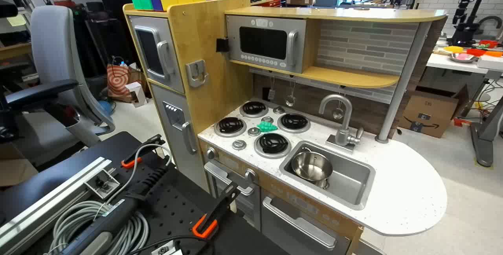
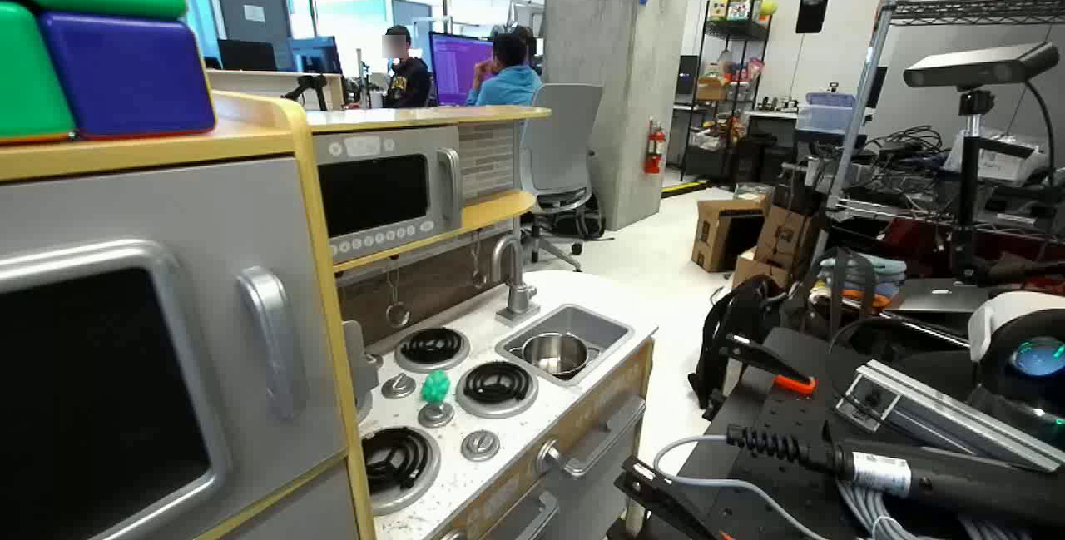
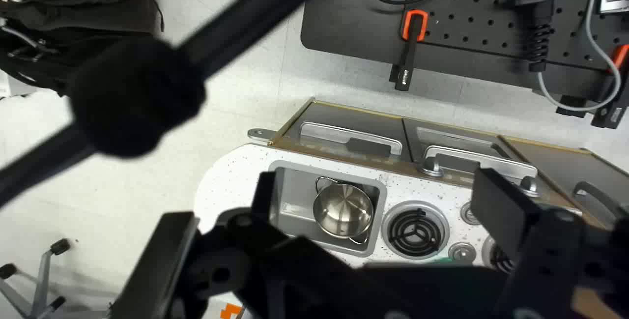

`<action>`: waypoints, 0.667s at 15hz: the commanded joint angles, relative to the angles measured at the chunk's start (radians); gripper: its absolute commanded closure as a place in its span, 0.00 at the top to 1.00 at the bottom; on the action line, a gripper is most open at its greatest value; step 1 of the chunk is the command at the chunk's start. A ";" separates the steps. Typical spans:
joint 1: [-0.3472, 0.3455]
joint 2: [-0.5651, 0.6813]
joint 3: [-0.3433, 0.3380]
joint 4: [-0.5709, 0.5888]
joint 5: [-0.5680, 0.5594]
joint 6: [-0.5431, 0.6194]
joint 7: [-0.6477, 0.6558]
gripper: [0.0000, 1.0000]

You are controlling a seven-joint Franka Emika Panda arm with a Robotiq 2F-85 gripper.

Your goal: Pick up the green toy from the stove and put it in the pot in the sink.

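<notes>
1. In an exterior view, I looked down past the black table (image 1: 184, 192) and across the countertop (image 1: 408, 192), from its front edge toward its back edge.
2. In an exterior view, I stood close by the tall cabinet (image 2: 212, 290) and faced along the countertop to its rounded end.
3. My wrist view faced steeply down on the front edge, my fingers (image 3: 501, 211) close up.
4. All three shared the sink (image 1: 349, 184) and the pot (image 1: 312, 166); both exterior views shared the microwave (image 1: 265, 43).
</notes>
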 commanded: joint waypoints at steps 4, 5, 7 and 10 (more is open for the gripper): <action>0.009 0.000 -0.007 0.004 -0.004 -0.003 0.004 1.00; 0.009 0.000 -0.007 0.004 -0.004 -0.003 0.004 1.00; 0.011 0.015 -0.008 0.007 0.009 0.011 0.020 1.00; 0.023 0.097 -0.035 -0.003 0.101 0.144 0.090 1.00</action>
